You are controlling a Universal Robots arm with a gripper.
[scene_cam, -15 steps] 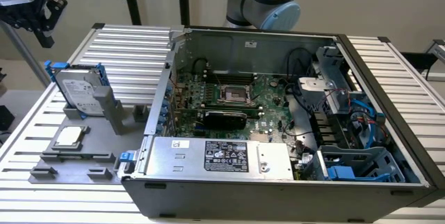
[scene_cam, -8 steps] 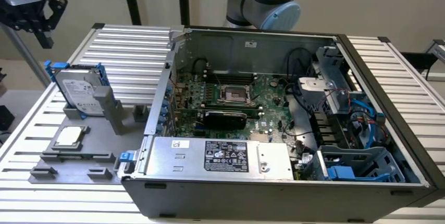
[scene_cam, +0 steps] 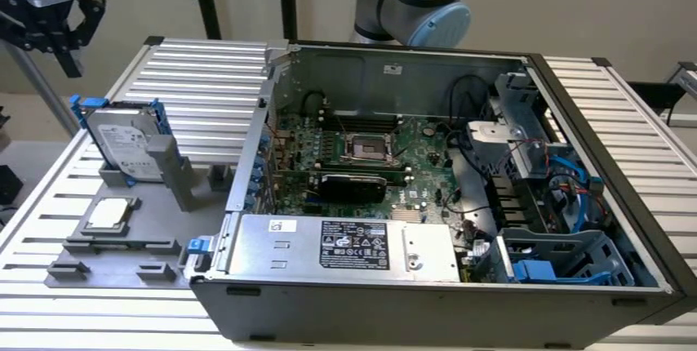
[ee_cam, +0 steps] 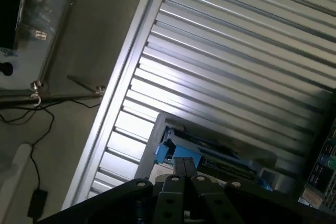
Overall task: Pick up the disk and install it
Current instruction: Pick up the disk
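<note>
Ribbed aluminium tabletop (scene_cam: 196, 65) fills most of the exterior view, with a pale wall behind it; in the wrist view the same slats (ee_cam: 236, 51) run to an edge, and beyond that lies a floor with loose black cables. Largest on the tabletop is an open computer case (scene_cam: 436, 310), lying on its side with the panel off, probably so its interior can be reached from above; inside it are a green motherboard (scene_cam: 370, 147), a silver power supply (scene_cam: 338, 245) with a black label, and a blue plastic drive cage (scene_cam: 566, 261) at the exterior view's lower right. Behind the case rises the grey robot arm (scene_cam: 419, 0). To the exterior view's left of the case sits a grey fixture (scene_cam: 120, 245); the disk (scene_cam: 120, 143) stands on edge in it, slightly tilted, its blue carrier frame around it, likely so that its upper edge is offered for a pinch from above. A small square processor chip (scene_cam: 109, 214) lies flat on the fixture, just in front of the disk. The gripper (scene_cam: 68, 53) hangs at the exterior view's upper left, well above the disk and apart from it; in the wrist view the gripper (ee_cam: 184, 170) looks down on the disk (ee_cam: 220, 156), its dark fingers (ee_cam: 177, 174) clenched together on nothing.
</note>
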